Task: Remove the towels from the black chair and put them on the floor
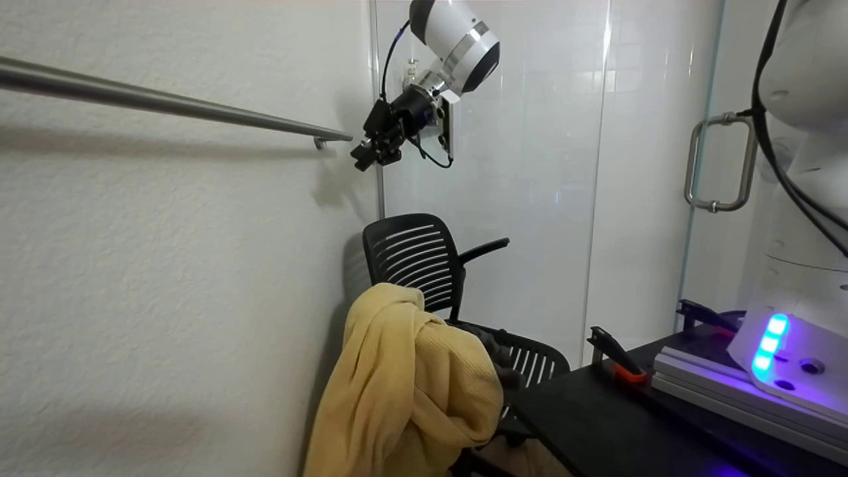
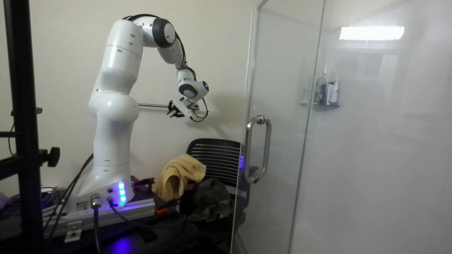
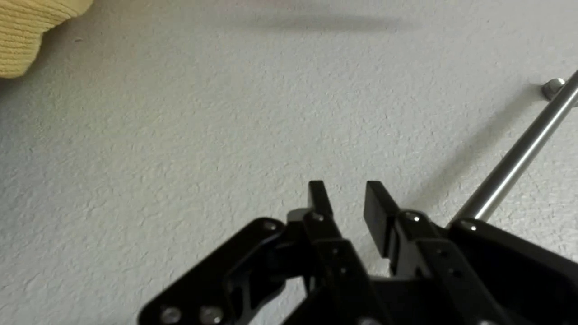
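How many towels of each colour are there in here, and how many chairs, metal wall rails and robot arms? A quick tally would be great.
Yellow towel: 1
Grey towel: 1
Black chair: 1
Metal wall rail: 1
Robot arm: 1
Total: 5

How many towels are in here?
2: the yellow towel is draped over one side of the chair, and the grey towel lies bunched on its seat. Another could be hidden beneath them.

Tan towel (image 1: 397,377) draped, grey towel (image 2: 212,197) on chair (image 2: 220,157)
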Controlling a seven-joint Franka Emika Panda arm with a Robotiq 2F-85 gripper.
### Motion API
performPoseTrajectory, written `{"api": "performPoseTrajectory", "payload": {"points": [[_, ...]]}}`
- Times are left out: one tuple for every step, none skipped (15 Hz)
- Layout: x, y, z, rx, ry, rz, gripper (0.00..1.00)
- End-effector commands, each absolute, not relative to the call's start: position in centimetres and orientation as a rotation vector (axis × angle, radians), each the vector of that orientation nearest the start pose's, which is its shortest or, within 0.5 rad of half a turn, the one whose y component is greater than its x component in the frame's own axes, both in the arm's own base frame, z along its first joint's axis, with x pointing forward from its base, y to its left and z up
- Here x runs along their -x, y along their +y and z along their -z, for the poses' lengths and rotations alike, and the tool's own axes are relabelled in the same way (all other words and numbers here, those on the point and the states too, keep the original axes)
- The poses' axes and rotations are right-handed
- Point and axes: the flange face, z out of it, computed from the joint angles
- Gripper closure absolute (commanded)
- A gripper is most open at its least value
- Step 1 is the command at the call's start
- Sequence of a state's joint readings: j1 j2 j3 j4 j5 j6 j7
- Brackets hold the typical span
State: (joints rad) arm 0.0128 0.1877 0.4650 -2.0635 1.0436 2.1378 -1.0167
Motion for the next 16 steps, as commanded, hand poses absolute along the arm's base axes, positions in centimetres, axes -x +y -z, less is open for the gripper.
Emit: {"api": "performPoseTrajectory", "payload": {"points": [[-50.0,29.8,-36.4,2.053,-0.908,0.162,0.46],[-50.1,29.6,-36.1,2.132,-0.871,0.170,0.41],[-48.5,27.9,-36.0,2.204,-0.832,0.204,0.34],[-47.8,26.4,-35.8,2.246,-0.790,0.221,0.27],[-47.0,25.4,-35.7,2.289,-0.756,0.248,0.20],[-45.9,24.5,-35.4,2.333,-0.720,0.264,0.12],[-45.0,23.4,-35.2,2.377,-0.681,0.277,0.06],[-44.1,22.4,-34.8,2.421,-0.637,0.285,0.01],[-43.2,21.6,-34.2,2.462,-0.583,0.286,0.00],[-41.7,21.5,-33.2,2.506,-0.529,0.272,0.00],[-40.8,21.1,-32.2,2.547,-0.471,0.257,0.00],[-40.0,20.9,-30.8,2.583,-0.411,0.233,0.00],[-39.2,20.5,-29.0,2.624,-0.354,0.213,0.00],[-38.4,20.1,-26.9,2.667,-0.300,0.195,0.00],[-37.9,19.5,-25.2,2.706,-0.241,0.173,0.00],[-37.4,18.9,-23.2,2.743,-0.177,0.145,0.00]]}}
